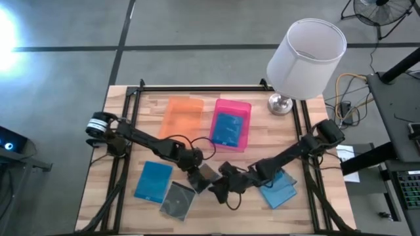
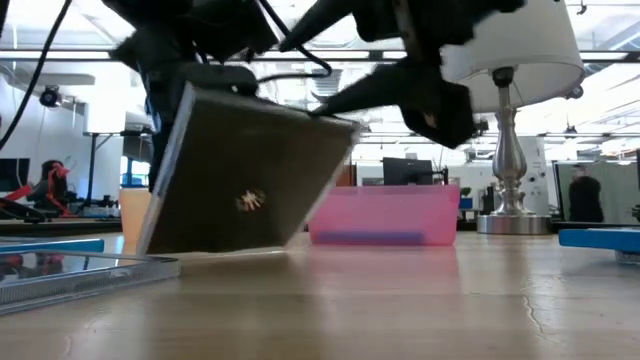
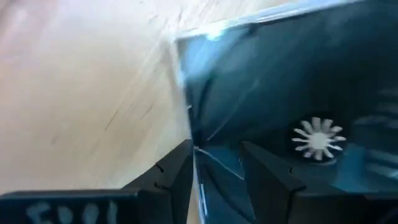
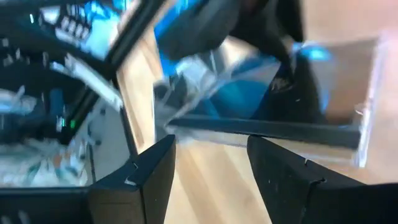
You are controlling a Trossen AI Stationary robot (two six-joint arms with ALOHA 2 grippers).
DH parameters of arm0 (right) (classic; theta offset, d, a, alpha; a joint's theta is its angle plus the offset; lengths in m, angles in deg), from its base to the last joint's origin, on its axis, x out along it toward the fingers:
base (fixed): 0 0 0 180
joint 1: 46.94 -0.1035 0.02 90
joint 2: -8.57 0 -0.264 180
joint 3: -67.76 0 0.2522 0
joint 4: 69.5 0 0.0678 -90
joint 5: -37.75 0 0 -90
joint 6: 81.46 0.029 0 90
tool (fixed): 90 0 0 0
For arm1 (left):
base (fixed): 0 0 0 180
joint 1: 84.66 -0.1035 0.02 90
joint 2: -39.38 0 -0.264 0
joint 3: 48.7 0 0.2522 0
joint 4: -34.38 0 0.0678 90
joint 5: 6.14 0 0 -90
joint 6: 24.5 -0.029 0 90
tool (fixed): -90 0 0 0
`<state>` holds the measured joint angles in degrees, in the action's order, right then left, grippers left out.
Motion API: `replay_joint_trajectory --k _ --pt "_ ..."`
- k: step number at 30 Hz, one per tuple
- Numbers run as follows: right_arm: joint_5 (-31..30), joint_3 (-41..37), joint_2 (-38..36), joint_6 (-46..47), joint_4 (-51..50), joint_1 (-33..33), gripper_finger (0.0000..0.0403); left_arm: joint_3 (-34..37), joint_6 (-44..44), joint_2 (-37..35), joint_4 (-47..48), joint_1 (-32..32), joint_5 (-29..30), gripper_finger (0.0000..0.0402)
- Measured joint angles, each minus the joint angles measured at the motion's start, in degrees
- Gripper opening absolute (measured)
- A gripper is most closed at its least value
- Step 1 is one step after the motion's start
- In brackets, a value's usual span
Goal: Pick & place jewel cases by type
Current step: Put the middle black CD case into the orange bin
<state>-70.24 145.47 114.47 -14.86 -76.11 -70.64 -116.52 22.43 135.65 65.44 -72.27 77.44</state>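
My left gripper (image 1: 199,176) is shut on a dark grey-black jewel case (image 2: 245,175), which stands steeply tilted near the table's middle front. My right gripper (image 4: 211,149) is open and sits just right of that case, facing its raised edge (image 4: 267,127) with a gap between. A second dark case (image 1: 177,198) and a blue case (image 1: 154,181) lie flat near the front left. Blue cases (image 1: 279,191) lie flat under my right arm. Another blue case (image 1: 228,128) lies inside the pink tray (image 1: 244,108). My left gripper pinches the dark case by one edge (image 3: 200,163), which runs between the two fingers (image 3: 177,168). In the low view the hold is at the case's upper left, coming from above. The case is tilted, with its lower edge (image 2: 215,248) at the tabletop.
The orange tray (image 1: 184,115) sits left of the pink tray at the table's far side. A lamp with a white shade (image 1: 305,56) stands at the far right corner. Black frame rails (image 1: 131,118) run along the table's edges. Both arms are close together at the middle front.
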Motion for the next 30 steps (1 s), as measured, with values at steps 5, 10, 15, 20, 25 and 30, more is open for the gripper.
replay_joint_trajectory --k 5,10,15,20,25,30 --pt "-3.47 0.97 0.32 -1.92 -1.19 1.45 0.0201 -0.16 -0.14 -8.75 4.67 0.26 2.86 0.0117" --pt "-2.71 2.16 0.20 -3.16 -0.78 3.99 0.0201 -0.03 0.99 -15.56 6.69 1.20 6.48 0.0117" --pt "-2.04 2.47 -0.23 0.93 -3.22 6.23 0.0201 -0.01 4.39 -18.19 13.53 2.90 13.60 0.0117" --pt "0.19 2.47 0.25 7.97 -7.73 5.97 0.0201 0.44 6.61 -16.70 24.88 4.57 18.02 0.0117" --pt "3.04 4.47 2.21 12.28 -13.58 6.43 0.0201 3.28 5.62 -13.76 27.37 4.34 16.41 0.0117" --pt "3.93 7.55 4.04 14.41 -23.01 6.78 0.0201 7.20 5.60 -10.44 26.83 3.84 13.80 0.0117"
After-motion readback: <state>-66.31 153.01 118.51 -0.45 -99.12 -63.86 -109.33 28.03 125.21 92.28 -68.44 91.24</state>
